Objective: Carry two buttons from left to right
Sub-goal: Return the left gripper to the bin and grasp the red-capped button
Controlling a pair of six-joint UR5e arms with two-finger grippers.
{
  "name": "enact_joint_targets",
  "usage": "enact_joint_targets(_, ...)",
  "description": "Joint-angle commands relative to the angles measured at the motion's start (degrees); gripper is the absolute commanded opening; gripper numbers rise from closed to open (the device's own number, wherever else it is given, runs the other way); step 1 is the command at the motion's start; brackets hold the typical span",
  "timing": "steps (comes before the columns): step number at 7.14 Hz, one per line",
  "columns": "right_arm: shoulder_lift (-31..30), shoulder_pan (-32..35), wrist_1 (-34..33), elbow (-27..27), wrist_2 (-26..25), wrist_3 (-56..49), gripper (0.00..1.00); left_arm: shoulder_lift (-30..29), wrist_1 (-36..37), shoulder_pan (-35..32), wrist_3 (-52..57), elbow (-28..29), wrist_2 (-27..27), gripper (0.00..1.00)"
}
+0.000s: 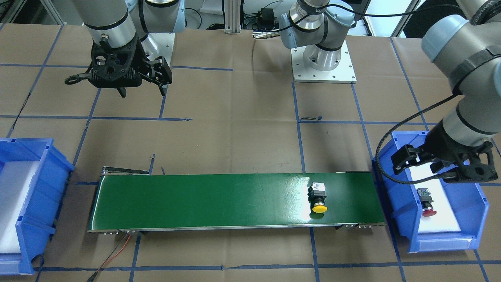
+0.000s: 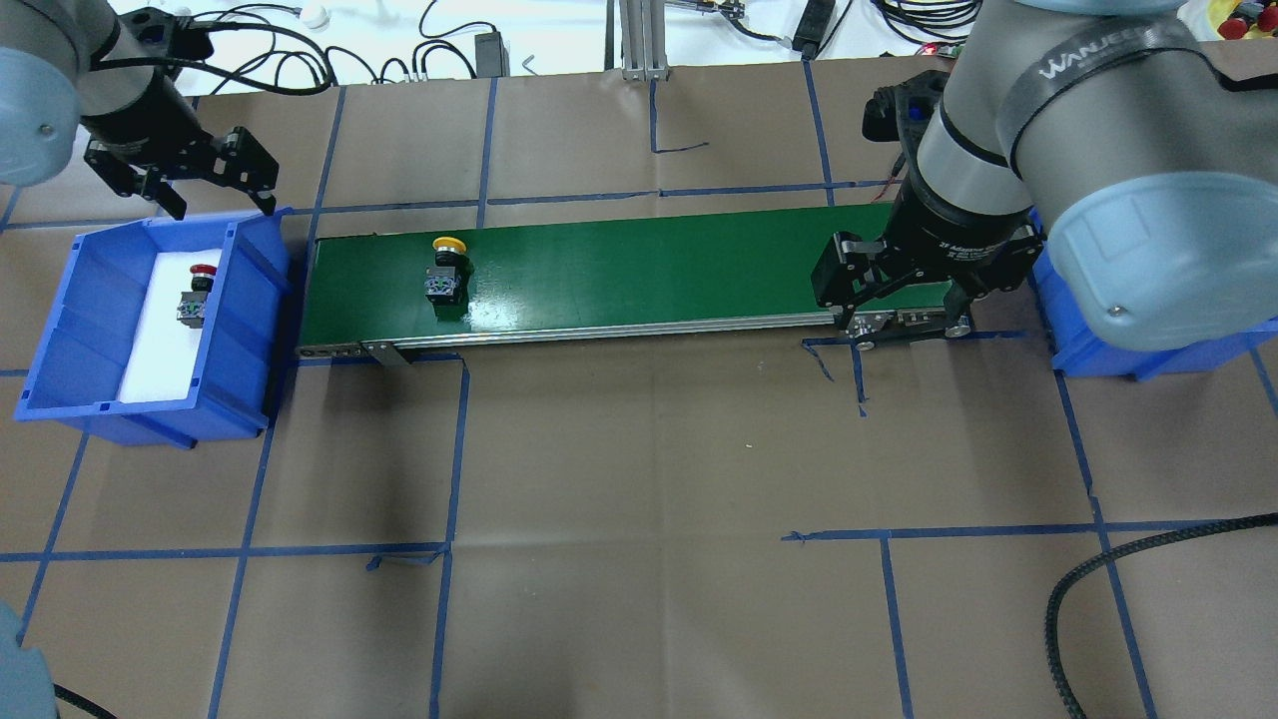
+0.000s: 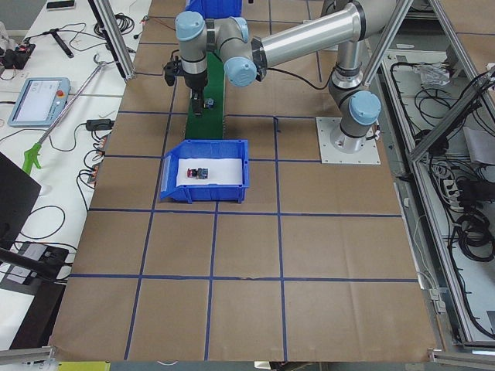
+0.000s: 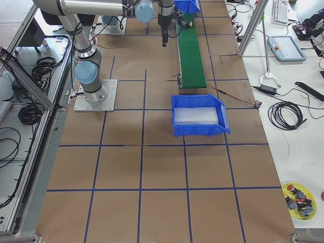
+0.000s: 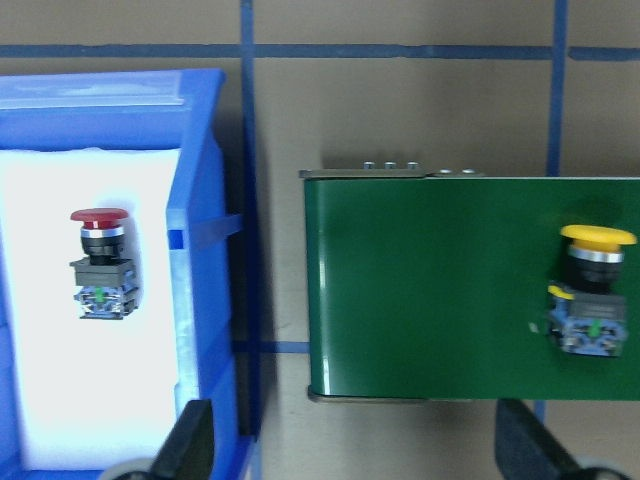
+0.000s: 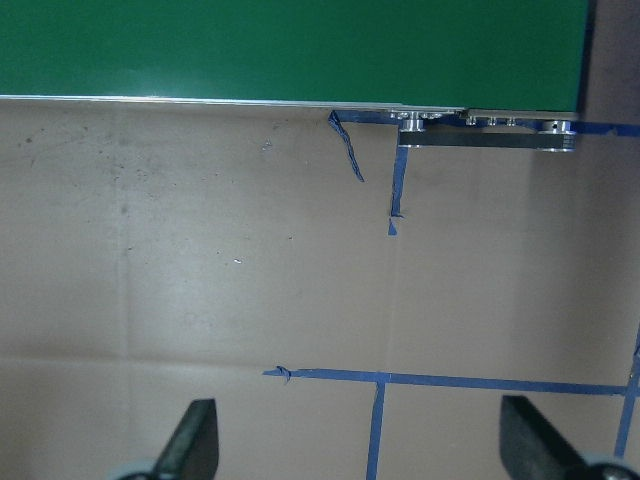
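The yellow button (image 2: 446, 268) lies on its side on the green conveyor belt (image 2: 649, 265), near the belt's left end; it also shows in the left wrist view (image 5: 592, 296). The red button (image 2: 195, 296) lies on white foam in the left blue bin (image 2: 255, 290), and shows in the left wrist view (image 5: 100, 262). My left gripper (image 2: 222, 195) is open and empty, above the belt's left end. My right gripper (image 2: 904, 325) is open and empty, above the brown table just in front of the belt's right end.
A second blue bin (image 1: 43, 176) with white foam stands past the belt's right end, partly hidden by my right arm in the overhead view. Blue tape lines (image 2: 459, 449) grid the brown table. A thin wire (image 1: 117, 250) trails from the belt's right end.
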Motion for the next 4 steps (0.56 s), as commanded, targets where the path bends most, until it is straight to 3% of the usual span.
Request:
enact_joint_targets(1, 0.03, 0.0, 0.0, 0.0, 0.0, 0.0, 1.0, -2.6, 1.47, 7.15, 7.99, 0.0, 0.0, 1.0)
enact_joint_targets(4, 0.03, 0.0, 0.0, 0.0, 0.0, 0.0, 1.0, -4.97, 6.21, 9.64, 11.54, -0.09, 0.43, 1.0)
